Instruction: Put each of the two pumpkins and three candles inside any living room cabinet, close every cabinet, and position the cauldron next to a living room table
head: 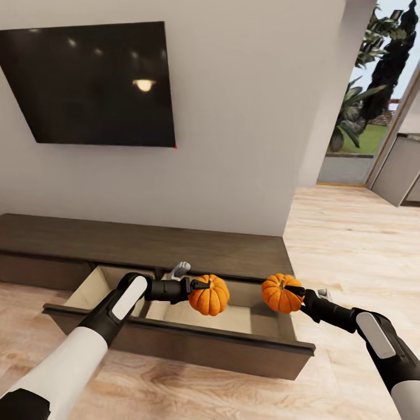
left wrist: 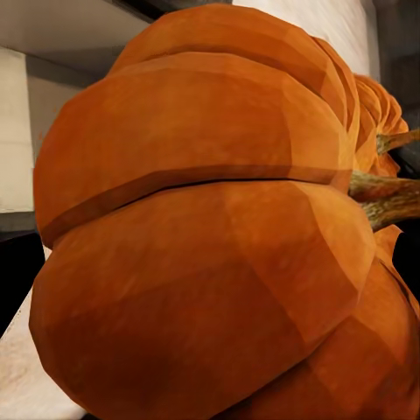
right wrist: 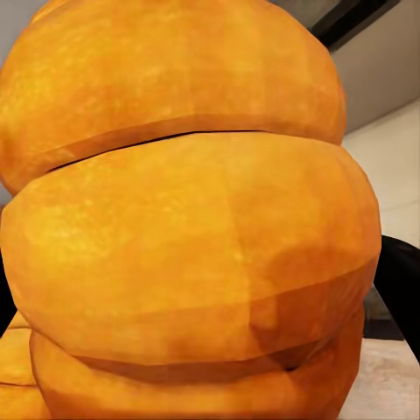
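Two orange pumpkins are held above an open drawer of the long, dark brown cabinet (head: 146,245) set against a pale wall, seen from the head camera. The left gripper (head: 195,287) is closed on the left pumpkin (head: 210,295), which hangs over the drawer's tan interior (head: 233,318), near the middle of the frame. The right gripper (head: 297,293) is clamped on the right pumpkin (head: 281,293), held at about three o'clock from the first, over the drawer's right end. The two pumpkins are level with each other and clearly apart.

The drawer front (head: 192,341) is pulled well out toward the robot, at six o'clock from the pumpkins, over the light wooden floor (head: 350,245). A black television (head: 93,81) is mounted on the wall at eleven o'clock from the left pumpkin. A glazed opening with greenery outside (head: 367,105) is seen at one o'clock.

In the left wrist view the left pumpkin (left wrist: 201,236) is pressed close to the lens, its ribs and brown stem (left wrist: 385,197) visible. In the right wrist view the right pumpkin (right wrist: 192,236) likewise crowds the frame, ribbed and bright.
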